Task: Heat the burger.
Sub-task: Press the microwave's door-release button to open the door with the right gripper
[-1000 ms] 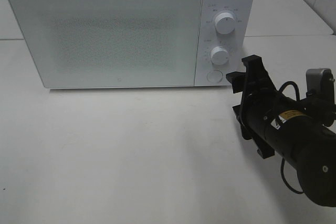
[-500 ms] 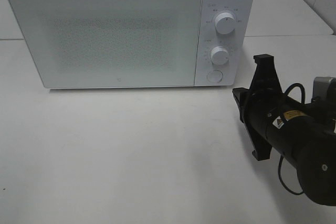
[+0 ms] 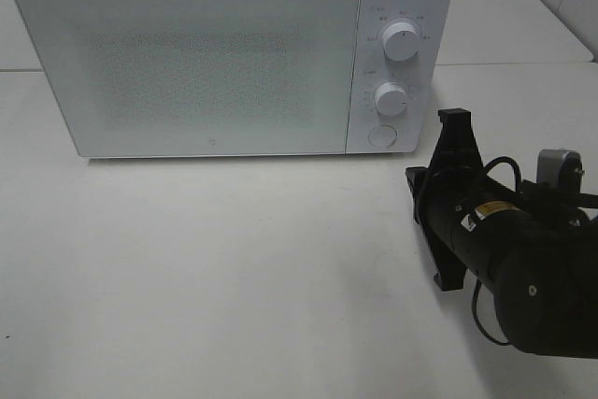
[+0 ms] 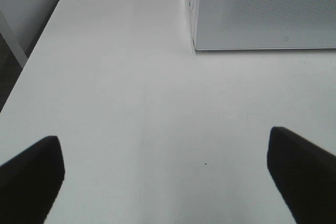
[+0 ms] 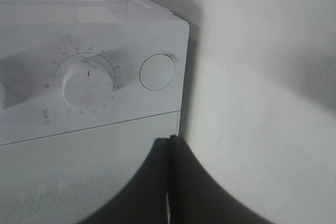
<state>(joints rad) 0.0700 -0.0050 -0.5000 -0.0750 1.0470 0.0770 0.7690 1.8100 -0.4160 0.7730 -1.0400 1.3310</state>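
The burger is out of view in every frame. A white microwave stands at the back of the table with its door closed. My right gripper hovers just in front of the microwave's lower right corner, turned on its side, jaws shut on nothing. In the right wrist view the shut fingertips point toward the lower knob and the round button. My left gripper is open over bare table, its dark fingers spread wide and holding nothing; the exterior high view does not show it.
The control panel carries an upper knob, a lower knob and a round button. The white table stretches in front of the microwave. The table's left edge drops off beside the left arm.
The right gripper's jaws have closed. The wrist has rolled and the arm has drawn slightly back toward the near side. The left gripper stays open.
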